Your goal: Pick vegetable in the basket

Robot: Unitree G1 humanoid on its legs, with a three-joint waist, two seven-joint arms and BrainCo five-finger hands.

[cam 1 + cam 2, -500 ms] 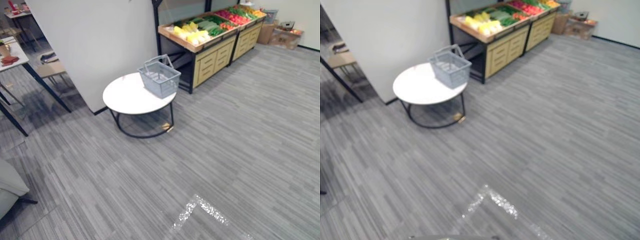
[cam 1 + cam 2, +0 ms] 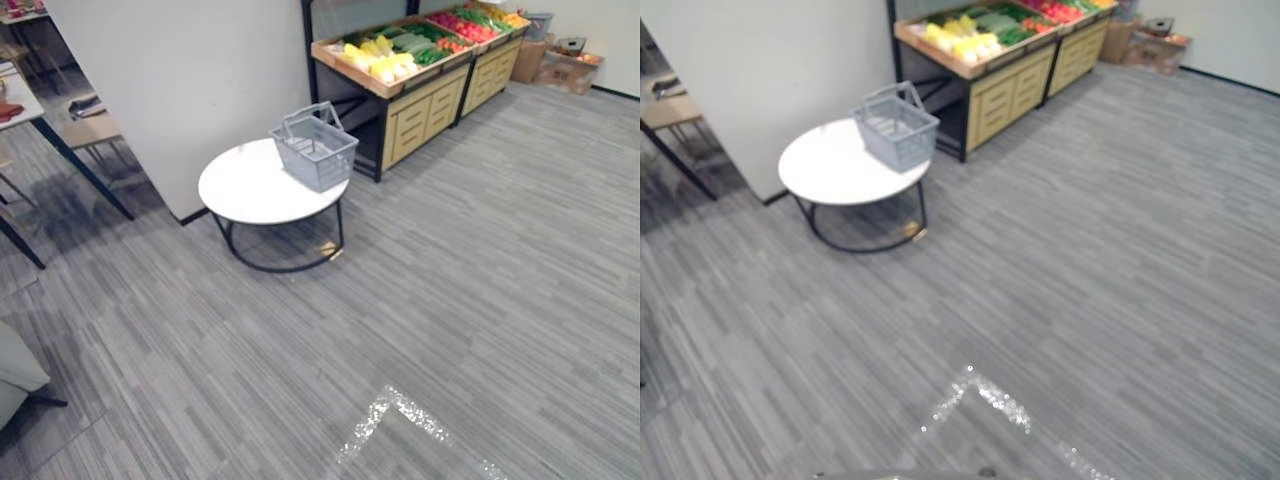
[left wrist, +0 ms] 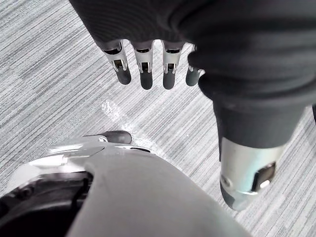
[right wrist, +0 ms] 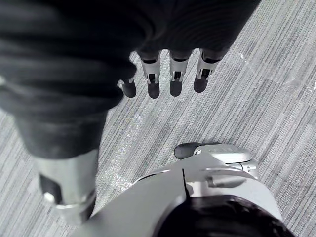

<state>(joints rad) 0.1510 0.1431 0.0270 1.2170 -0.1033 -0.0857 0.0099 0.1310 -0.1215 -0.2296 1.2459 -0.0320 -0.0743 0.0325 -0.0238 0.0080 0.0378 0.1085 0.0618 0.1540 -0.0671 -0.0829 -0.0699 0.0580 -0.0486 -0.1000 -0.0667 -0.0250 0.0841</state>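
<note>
Over carpet [image 3: 44, 84], left hand [image 3: 144, 61] and right hand [image 4: 175, 74] hang seemingly relaxed.

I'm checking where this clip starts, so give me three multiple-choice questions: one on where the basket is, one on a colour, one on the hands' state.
1. Where does the grey basket stand? A on the round white table; B on the floor; C on a chair.
2. What colour are the vegetables at the produce stand's end nearest the basket? A purple; B yellow; C brown.
3. How are the left hand and right hand? A curled round the basket's handle; B pinching a vegetable; C open, holding nothing.
Key: 1 A, it sits on the table. 2 B, yellow ones fill that end. 3 C, straight fingers, nothing in them.
</note>
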